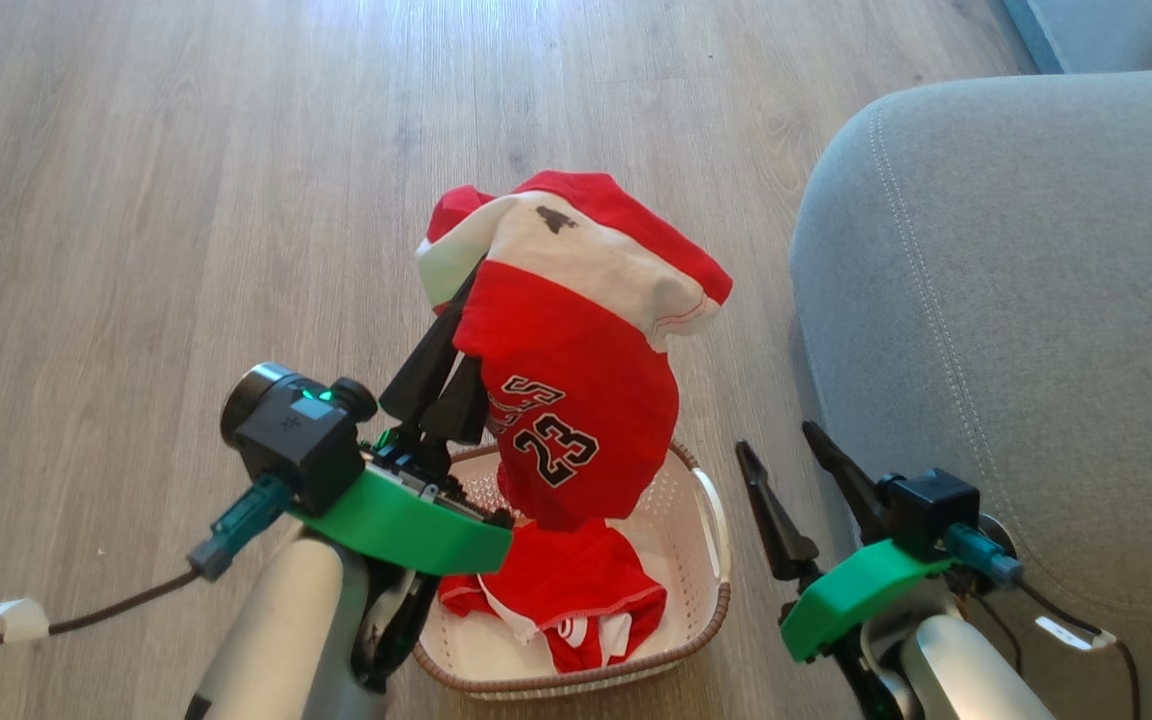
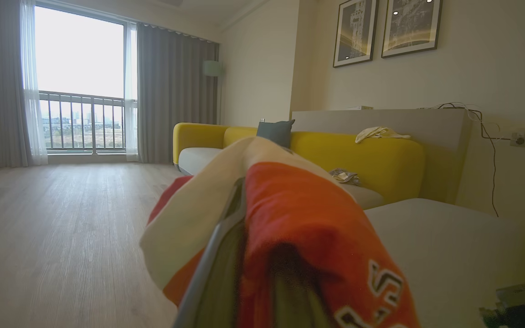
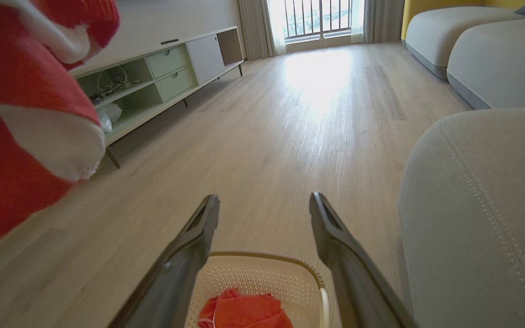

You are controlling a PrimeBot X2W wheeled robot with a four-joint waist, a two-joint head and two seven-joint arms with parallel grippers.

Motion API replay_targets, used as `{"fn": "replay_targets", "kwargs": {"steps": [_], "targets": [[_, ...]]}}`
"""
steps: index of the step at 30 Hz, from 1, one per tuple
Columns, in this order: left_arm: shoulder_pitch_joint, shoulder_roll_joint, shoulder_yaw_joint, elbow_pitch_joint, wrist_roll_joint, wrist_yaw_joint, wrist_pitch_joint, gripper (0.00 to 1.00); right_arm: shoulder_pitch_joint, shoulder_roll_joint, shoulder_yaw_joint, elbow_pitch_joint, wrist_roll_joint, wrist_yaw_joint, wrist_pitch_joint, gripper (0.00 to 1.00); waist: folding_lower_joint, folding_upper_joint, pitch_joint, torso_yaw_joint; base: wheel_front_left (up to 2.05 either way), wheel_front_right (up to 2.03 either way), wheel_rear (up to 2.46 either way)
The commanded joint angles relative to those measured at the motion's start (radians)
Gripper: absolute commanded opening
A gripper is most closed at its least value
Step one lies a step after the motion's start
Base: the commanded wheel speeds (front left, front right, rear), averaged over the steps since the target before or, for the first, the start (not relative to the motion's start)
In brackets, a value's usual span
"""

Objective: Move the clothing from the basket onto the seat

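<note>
Our left gripper [image 1: 451, 340] pinches shut on a bunched fold of the jersey [image 1: 576, 400], which we judge light and floppy, drooping beneath it over the basket [image 1: 706, 600]; our right gripper [image 1: 774, 438], beside the seat [image 1: 1036, 300], gapes empty.

Daylight floods from the window [image 2: 79, 54], blown white, and glares off the floor [image 3: 321, 73] at twelve o'clock. The jersey [image 2: 299, 228] close to the left wrist lens blurs; edges bow.
</note>
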Motion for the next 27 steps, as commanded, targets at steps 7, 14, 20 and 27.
{"fn": "replay_targets", "kwargs": {"steps": [7,14,20,27], "targets": [[-0.040,0.008,0.055,0.004,0.017,0.001,-0.005,0.00,-0.023,-0.088,0.173,-0.148,0.080,0.000,-0.007,1.00,0.0001,0.0000,0.007,0.001,0.00,0.00,0.00],[-0.049,0.008,0.078,0.030,0.014,-0.009,-0.005,0.00,-0.031,-0.228,0.363,-0.332,0.201,0.000,-0.007,1.00,0.0001,0.0000,0.014,0.009,0.00,0.00,0.00],[-0.055,0.008,0.080,0.039,0.032,-0.015,-0.005,0.00,-0.048,-0.316,0.442,-0.437,0.212,0.000,-0.007,1.00,0.0001,0.0000,0.015,0.012,0.00,0.00,0.00],[-0.050,0.008,0.047,0.068,0.032,-0.022,-0.005,0.00,-0.067,-0.333,0.436,-0.477,0.204,0.000,-0.007,1.00,0.0001,0.0000,0.009,0.015,0.00,0.00,0.00]]}}
